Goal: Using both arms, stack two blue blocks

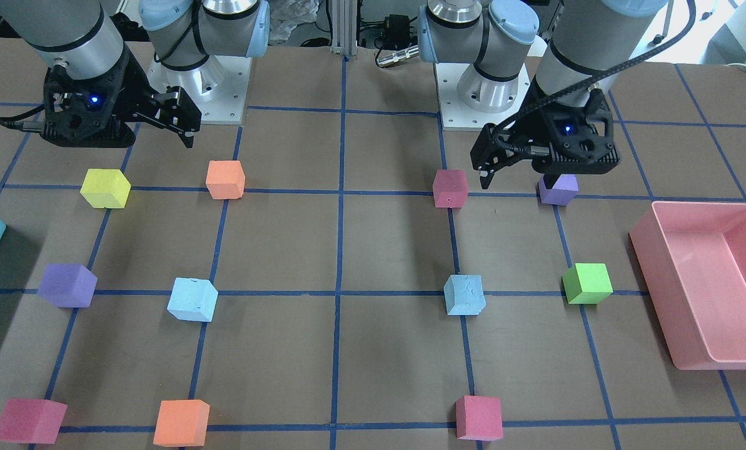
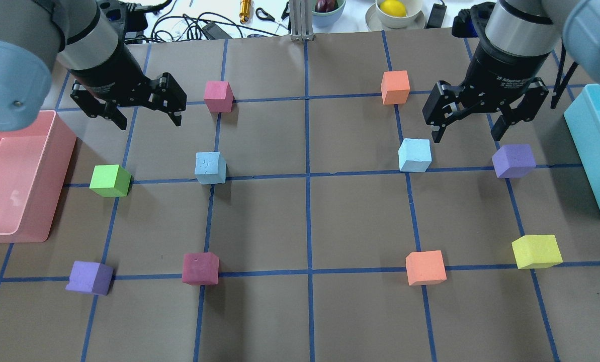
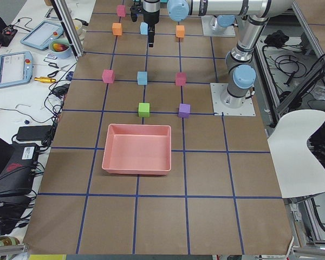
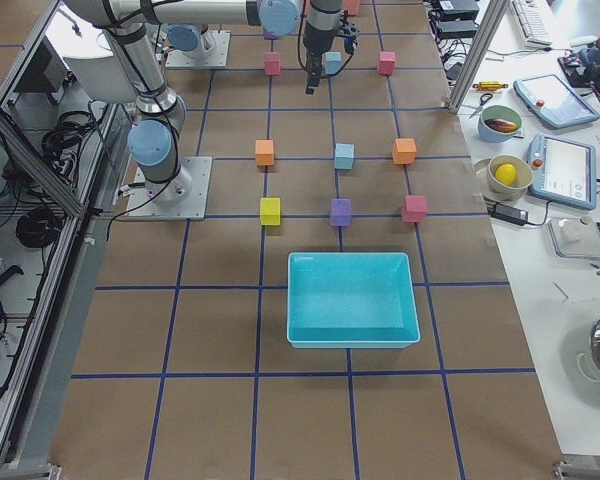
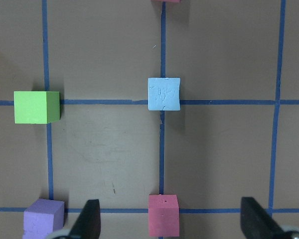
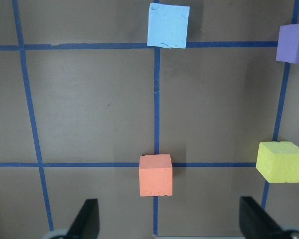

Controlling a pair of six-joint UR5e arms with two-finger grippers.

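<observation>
Two pale blue blocks sit apart on the table's middle row. One (image 2: 210,168) is on my left side and also shows in the left wrist view (image 5: 164,93). The other (image 2: 414,155) is on my right side and also shows in the right wrist view (image 6: 168,25). My left gripper (image 2: 151,122) hangs high above the table, open and empty, away from its blue block. My right gripper (image 2: 465,137) is also open, empty and high, just right of the right blue block in the overhead view. Nothing is between either pair of fingers.
Other cubes stand at grid crossings: green (image 2: 110,180), two purple (image 2: 514,160) (image 2: 89,277), dark magenta (image 2: 200,268), two pink (image 2: 218,96), two orange (image 2: 395,87) (image 2: 425,267), yellow (image 2: 536,251). A pink bin (image 2: 58,191) is at the left edge, a teal bin (image 2: 589,146) at the right.
</observation>
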